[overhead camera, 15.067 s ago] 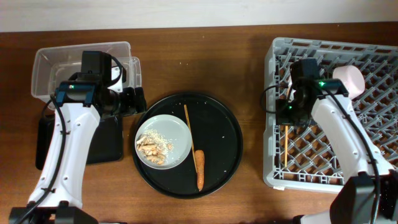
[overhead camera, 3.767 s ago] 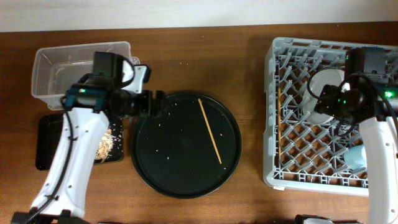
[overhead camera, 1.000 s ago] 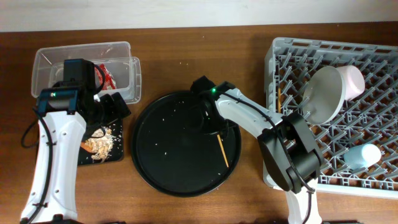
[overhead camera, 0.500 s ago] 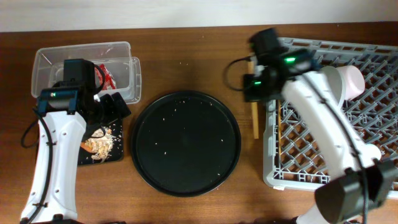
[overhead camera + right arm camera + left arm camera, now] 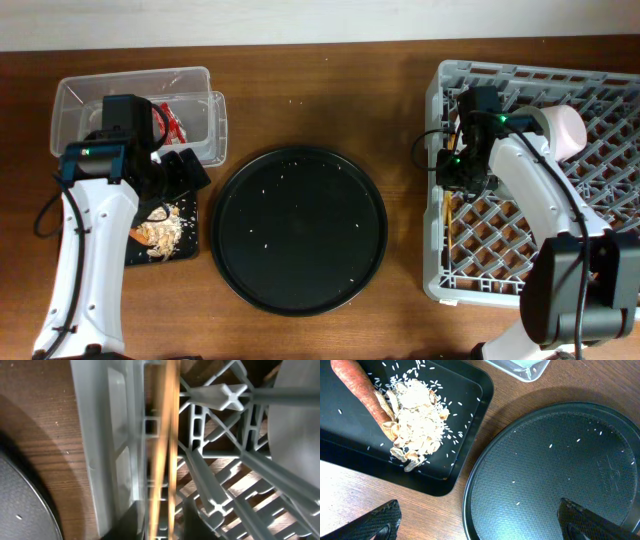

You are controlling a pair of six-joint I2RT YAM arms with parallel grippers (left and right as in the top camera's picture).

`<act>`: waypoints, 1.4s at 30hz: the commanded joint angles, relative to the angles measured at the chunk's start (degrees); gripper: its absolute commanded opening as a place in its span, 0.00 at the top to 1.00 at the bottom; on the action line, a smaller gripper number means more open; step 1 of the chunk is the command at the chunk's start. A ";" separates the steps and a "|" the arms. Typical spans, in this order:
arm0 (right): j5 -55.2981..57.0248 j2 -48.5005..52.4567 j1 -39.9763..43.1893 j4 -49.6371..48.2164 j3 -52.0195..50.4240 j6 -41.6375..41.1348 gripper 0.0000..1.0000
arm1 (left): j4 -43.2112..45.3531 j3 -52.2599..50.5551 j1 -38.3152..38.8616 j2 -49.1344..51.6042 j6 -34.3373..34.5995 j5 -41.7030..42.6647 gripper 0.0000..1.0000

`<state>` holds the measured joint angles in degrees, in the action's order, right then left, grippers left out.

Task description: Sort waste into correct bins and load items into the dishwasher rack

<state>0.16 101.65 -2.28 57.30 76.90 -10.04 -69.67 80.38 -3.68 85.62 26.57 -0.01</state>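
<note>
Behind rack wall (image 5: 107,435), apparently a chopstick (image 5: 162,450)

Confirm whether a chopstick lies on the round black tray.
No, the round black tray holds only scattered white specks, nothing long or wooden.

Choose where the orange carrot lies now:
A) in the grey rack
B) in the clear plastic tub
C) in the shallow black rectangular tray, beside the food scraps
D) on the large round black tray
C: the left wrist view shows the carrot lying in the shallow black tray beside the food scraps, while the round tray holds only scattered grains.
</note>
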 commanded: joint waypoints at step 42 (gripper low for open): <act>-3.45 -74.62 1.22 4.13 -23.52 9.22 0.02 | 6.86 -26.45 5.92 -56.28 -23.19 3.63 0.01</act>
<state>-6.63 31.00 2.85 64.18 54.68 -1.08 -62.83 54.35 2.17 29.76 2.81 3.42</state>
